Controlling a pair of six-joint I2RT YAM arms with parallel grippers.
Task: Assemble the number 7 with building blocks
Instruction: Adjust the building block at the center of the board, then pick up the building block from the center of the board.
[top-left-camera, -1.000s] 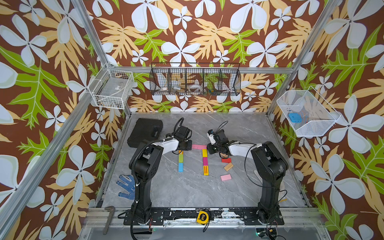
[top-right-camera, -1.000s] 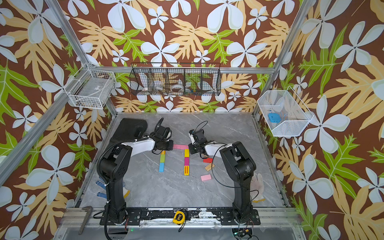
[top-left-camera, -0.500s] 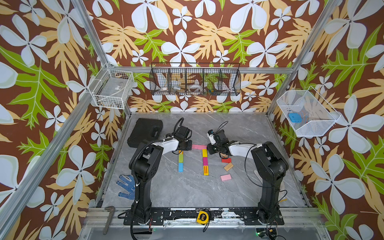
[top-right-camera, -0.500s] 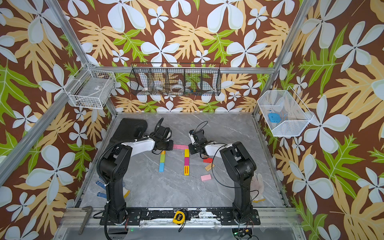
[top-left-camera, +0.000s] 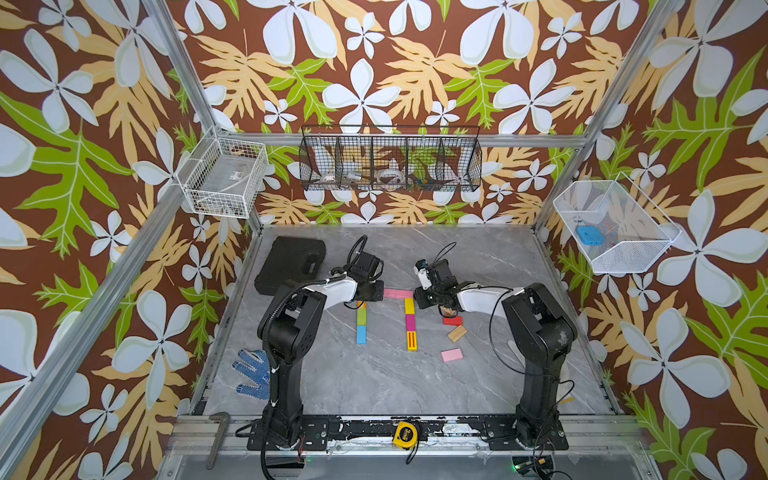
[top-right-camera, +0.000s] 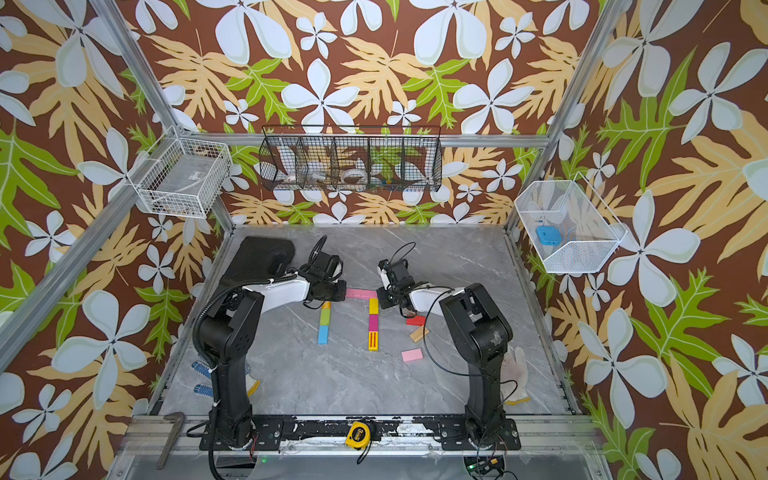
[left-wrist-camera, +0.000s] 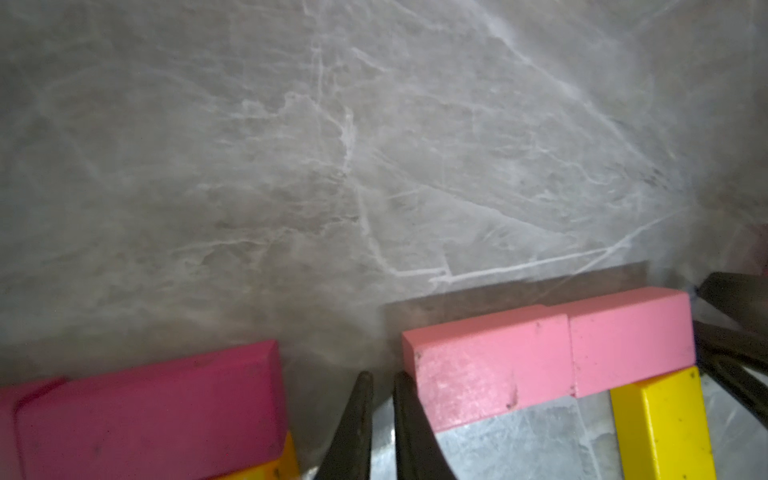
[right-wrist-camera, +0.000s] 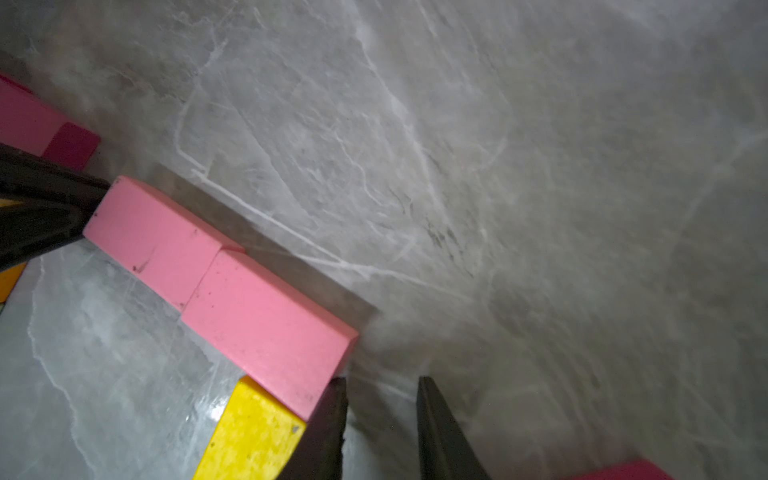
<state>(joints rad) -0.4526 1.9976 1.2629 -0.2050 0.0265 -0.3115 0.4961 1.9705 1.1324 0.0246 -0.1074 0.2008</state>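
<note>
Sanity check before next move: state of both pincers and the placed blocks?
pink bar: two blocks flat, end to end
yellow-magenta column: flat, touching pink bar
left pincer: nearly shut, empty, at bar's end
right pincer: slightly open, empty, at other end
red block: flat, loose

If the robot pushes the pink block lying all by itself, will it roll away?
Probably not: the pink block lies flat with square edges, so it should slide, not roll. It looks stiff and solid, so bending seems unlikely. The table looks smooth, so it may skid.
</note>
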